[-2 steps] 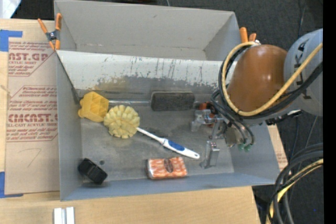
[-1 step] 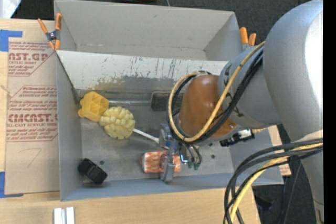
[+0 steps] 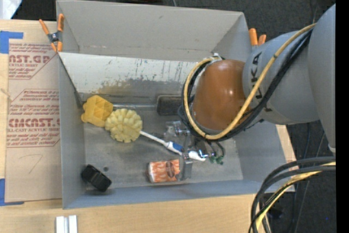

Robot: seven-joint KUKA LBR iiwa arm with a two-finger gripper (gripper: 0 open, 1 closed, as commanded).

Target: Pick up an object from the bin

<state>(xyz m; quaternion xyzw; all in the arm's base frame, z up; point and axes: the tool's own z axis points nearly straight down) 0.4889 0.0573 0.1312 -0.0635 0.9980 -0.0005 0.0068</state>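
Down low, gripper (image 3: 187, 162) at small orange-and-white patterned packet (image 3: 162, 171), front centre.

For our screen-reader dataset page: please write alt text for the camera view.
A robot arm reaches from the right into a grey metal bin, its end effector beside an orange patterned packet. Further left lie a pale yellow brush, a yellow block and a small black object.

The rounded pale-grey metal arm (image 3: 305, 79) of the KUKA robot carries dark lettering (image 3: 255, 80) on its casing and wears a glossy orange-brown dome-shaped cover (image 3: 218, 96) at the wrist. A yellow-and-black cable bundle (image 3: 188, 96) loops round that cover. Thick black cables (image 3: 283, 183) curve beside the arm, and thin green and blue wires (image 3: 215, 158) trail by the small silvery metal gripper (image 3: 186, 156).
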